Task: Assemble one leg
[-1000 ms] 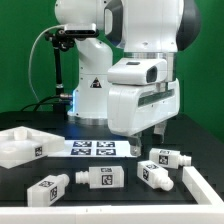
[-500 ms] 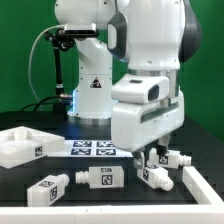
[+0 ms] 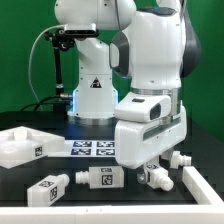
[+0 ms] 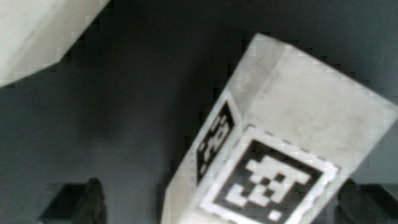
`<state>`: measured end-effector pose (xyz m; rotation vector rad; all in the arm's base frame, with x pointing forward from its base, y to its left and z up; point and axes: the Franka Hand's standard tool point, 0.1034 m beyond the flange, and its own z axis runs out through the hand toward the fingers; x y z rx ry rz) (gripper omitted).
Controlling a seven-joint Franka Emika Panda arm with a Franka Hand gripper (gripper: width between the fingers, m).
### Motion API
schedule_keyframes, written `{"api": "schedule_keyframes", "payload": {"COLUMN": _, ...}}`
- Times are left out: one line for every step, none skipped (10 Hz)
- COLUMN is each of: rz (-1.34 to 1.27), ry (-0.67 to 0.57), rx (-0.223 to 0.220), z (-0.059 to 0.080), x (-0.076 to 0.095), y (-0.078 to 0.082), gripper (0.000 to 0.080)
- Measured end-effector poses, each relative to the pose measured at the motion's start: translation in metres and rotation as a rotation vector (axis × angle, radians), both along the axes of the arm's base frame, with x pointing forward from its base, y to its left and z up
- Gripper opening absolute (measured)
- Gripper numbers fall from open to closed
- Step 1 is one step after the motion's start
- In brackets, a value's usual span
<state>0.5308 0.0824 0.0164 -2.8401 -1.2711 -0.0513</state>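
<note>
Low over the table (image 3: pixel 100 207) toward the exterior view's right, hovering with the gripper (image 4: pixel 231 202) spread and empty astride the leg (image 4: pixel 267 130) lying below; needing squaring to its chunky body and centring before closing.

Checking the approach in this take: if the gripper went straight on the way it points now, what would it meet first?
Most likely the leg, which fills the wrist view straight ahead of the gripper. The gap between them is unclear from these pictures.
</note>
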Motion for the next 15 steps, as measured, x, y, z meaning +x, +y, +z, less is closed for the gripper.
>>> {"api": "schedule_keyframes", "payload": {"rz": 0.0, "ry": 0.0, "rx": 0.0, "z": 0.0, "x": 0.0, "y": 0.0, "gripper": 0.0555}}
{"api": "schedule_keyframes", "payload": {"rz": 0.0, "ry": 0.0, "rx": 0.0, "z": 0.0, "x": 0.0, "y": 0.0, "gripper": 0.0299}}
{"api": "schedule_keyframes", "payload": {"rz": 0.0, "ry": 0.0, "rx": 0.0, "z": 0.0, "x": 0.0, "y": 0.0, "gripper": 0.0299}}
{"api": "schedule_keyframes", "payload": {"rz": 0.0, "ry": 0.0, "rx": 0.0, "z": 0.0, "x": 0.0, "y": 0.0, "gripper": 0.0284}}
{"api": "schedule_keyframes", "payload": {"rz": 0.0, "ry": -0.001, "rx": 0.0, "z": 0.0, "x": 0.0, "y": 0.0, "gripper": 0.0284}}
{"api": "schedule_keyframes", "payload": {"rz": 0.02, "ry": -0.007, "rx": -0.01, "z": 0.011, "x": -0.002, "y": 0.003, "gripper": 0.0284}}
{"api": "schedule_keyframes", "payload": {"rz": 0.042, "ry": -0.027, "rx": -0.022, "z": 0.033, "x": -0.009, "y": 0.004, "gripper": 0.0284}}
{"api": "schedule_keyframes", "payload": {"rz": 0.041, "ry": -0.026, "rx": -0.035, "z": 0.049, "x": -0.016, "y": -0.006, "gripper": 0.0284}}
{"api": "schedule_keyframes", "payload": {"rz": 0.078, "ry": -0.017, "rx": -0.049, "z": 0.061, "x": -0.016, "y": -0.022, "gripper": 0.0284}}
{"api": "schedule_keyframes", "payload": {"rz": 0.155, "ry": -0.021, "rx": -0.04, "z": 0.063, "x": -0.012, "y": -0.042, "gripper": 0.0284}}
{"api": "schedule_keyframes", "payload": {"rz": 0.164, "ry": -0.016, "rx": -0.014, "z": 0.06, "x": -0.009, "y": -0.059, "gripper": 0.0284}}
{"api": "schedule_keyframes", "payload": {"rz": 0.114, "ry": -0.013, "rx": -0.014, "z": 0.06, "x": -0.01, "y": -0.054, "gripper": 0.0284}}
{"api": "schedule_keyframes", "payload": {"rz": 0.128, "ry": -0.012, "rx": -0.013, "z": 0.059, "x": -0.011, "y": -0.05, "gripper": 0.0284}}
{"api": "schedule_keyframes", "payload": {"rz": 0.125, "ry": -0.012, "rx": -0.014, "z": 0.059, "x": -0.011, "y": -0.052, "gripper": 0.0284}}
{"api": "schedule_keyframes", "payload": {"rz": 0.134, "ry": -0.007, "rx": -0.013, "z": 0.057, "x": -0.014, "y": -0.055, "gripper": 0.0284}}
